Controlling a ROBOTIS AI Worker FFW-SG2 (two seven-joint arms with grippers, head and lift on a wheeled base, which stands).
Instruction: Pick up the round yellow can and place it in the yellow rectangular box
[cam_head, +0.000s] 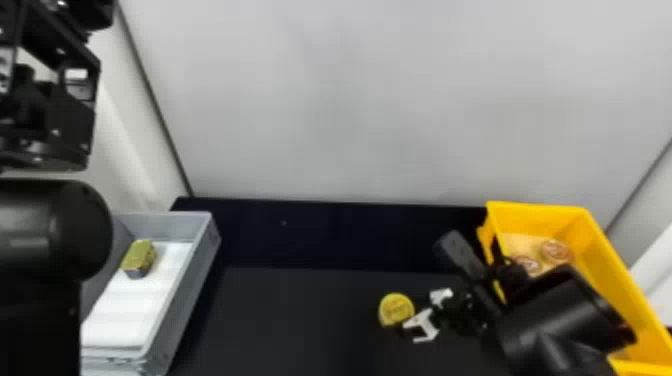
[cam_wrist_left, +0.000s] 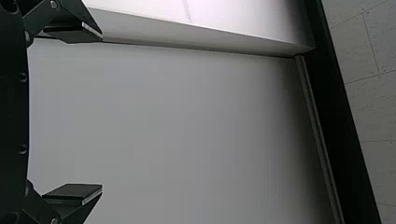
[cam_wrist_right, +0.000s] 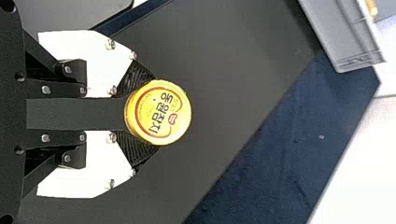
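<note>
The can (cam_wrist_right: 163, 112) is over or on the black table (cam_head: 300, 320), left of the box (cam_head: 535, 214), its sides pinched by the right gripper (cam_wrist_right: 156, 113); the left gripper (cam_wrist_left: 102, 112) has its fingers spread. It looks stiff and fairly heavy for its size, the smooth wall likely slippery, so squeeze evenly across the widest part

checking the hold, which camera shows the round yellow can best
The right wrist view: the can is close, face-on, held in the right pincer. The head view shows it smaller; the left wrist view faces a wall.
</note>
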